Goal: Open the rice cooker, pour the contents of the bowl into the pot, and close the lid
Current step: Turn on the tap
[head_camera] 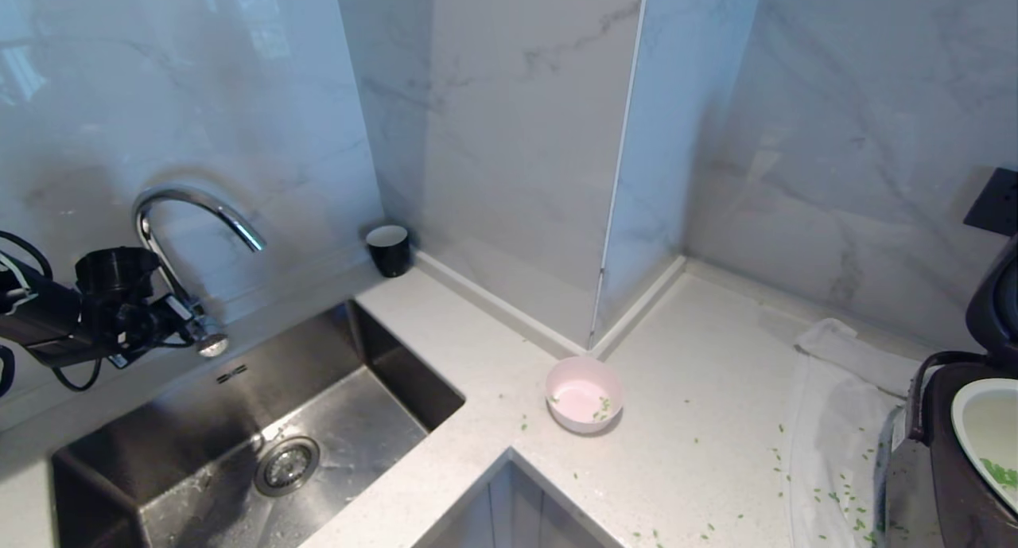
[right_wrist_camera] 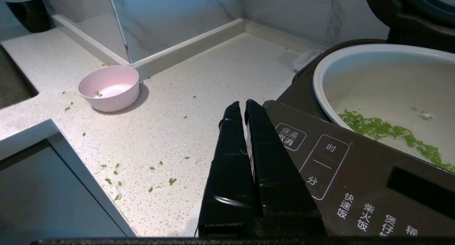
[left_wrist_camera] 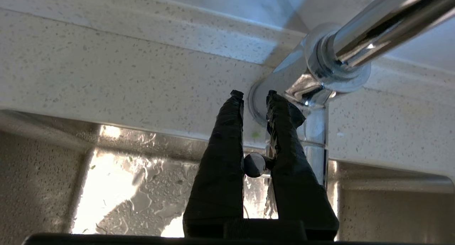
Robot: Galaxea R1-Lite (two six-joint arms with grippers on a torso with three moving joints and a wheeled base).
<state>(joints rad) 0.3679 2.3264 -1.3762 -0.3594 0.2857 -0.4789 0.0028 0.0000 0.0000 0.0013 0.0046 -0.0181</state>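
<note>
The rice cooker (head_camera: 946, 460) stands at the right edge with its lid (head_camera: 994, 309) raised. Its pot (head_camera: 986, 421) holds green bits (right_wrist_camera: 384, 127). The pink bowl (head_camera: 584, 393) sits on the counter near the inner corner with only a few green bits in it. My left gripper (head_camera: 187, 319) is far left at the faucet (head_camera: 191, 206). In the left wrist view this gripper (left_wrist_camera: 254, 94) is shut on the faucet's small round-ended lever (left_wrist_camera: 254, 165). My right gripper (right_wrist_camera: 243, 104) is shut and empty beside the cooker's control panel (right_wrist_camera: 337, 174); it is out of the head view.
A steel sink (head_camera: 238, 421) lies under the faucet. A black cup (head_camera: 388, 248) stands by the wall behind it. A white cloth (head_camera: 843, 389) lies under and beside the cooker. Green bits (right_wrist_camera: 117, 174) are scattered over the counter. A dark socket (head_camera: 994, 202) is on the right wall.
</note>
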